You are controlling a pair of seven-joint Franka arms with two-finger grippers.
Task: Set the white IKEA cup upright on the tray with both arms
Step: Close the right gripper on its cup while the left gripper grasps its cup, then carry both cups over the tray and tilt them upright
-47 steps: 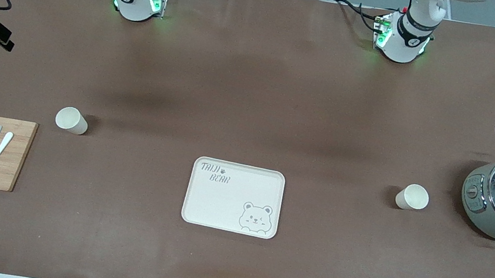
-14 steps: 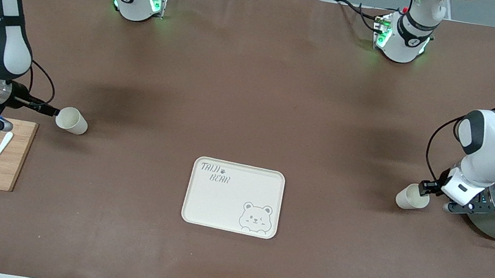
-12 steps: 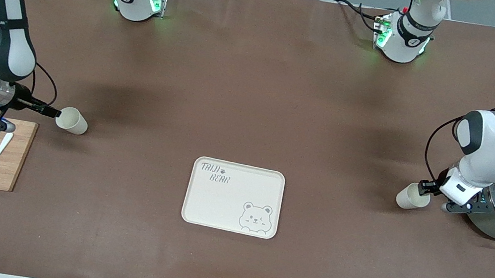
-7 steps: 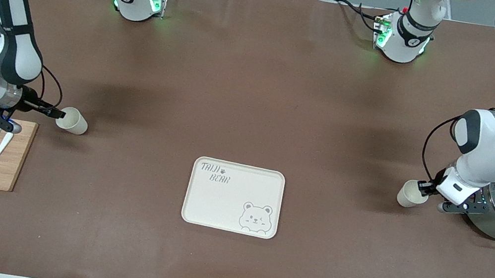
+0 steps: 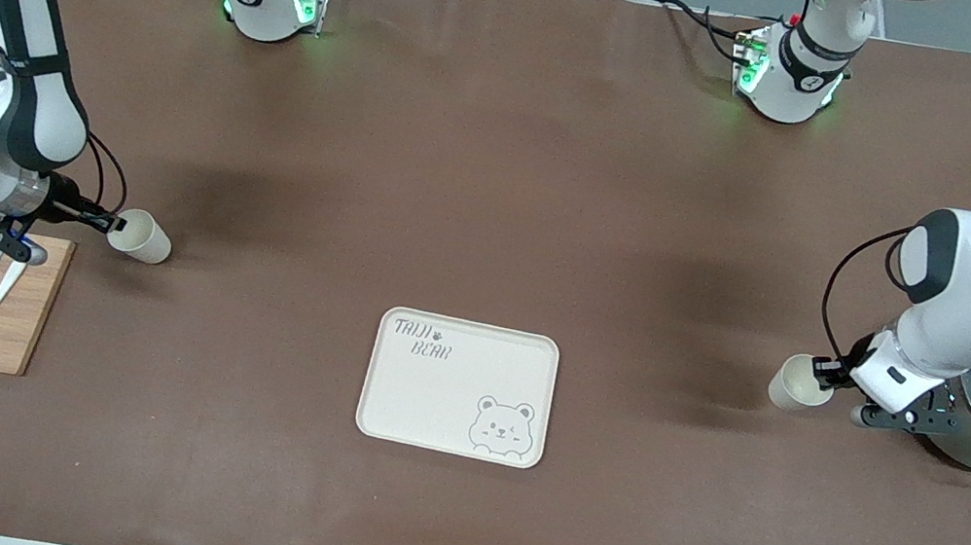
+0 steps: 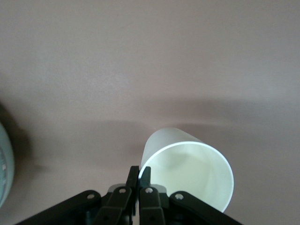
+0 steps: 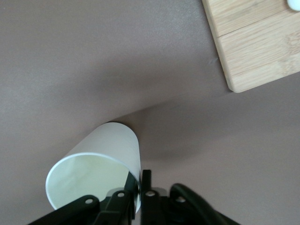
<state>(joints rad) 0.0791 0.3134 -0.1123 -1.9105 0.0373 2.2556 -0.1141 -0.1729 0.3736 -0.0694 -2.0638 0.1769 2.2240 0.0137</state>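
At each table end, smooth white cups (image 5: 139,235) (image 5: 791,383) (on their sides), rims pinched by L (image 5: 818,370) & R fingers (image 5: 115,224).

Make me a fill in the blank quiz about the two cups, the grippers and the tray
1. Each cup lies on its ____, not upright.
2. The right gripper is shut on the ____ of that cup, near the cutting board.
3. The left gripper is shut on the rim of the other cup, which is beside the ____.
4. The tray holds ____ cups.

Missing words: side; rim; pot; no
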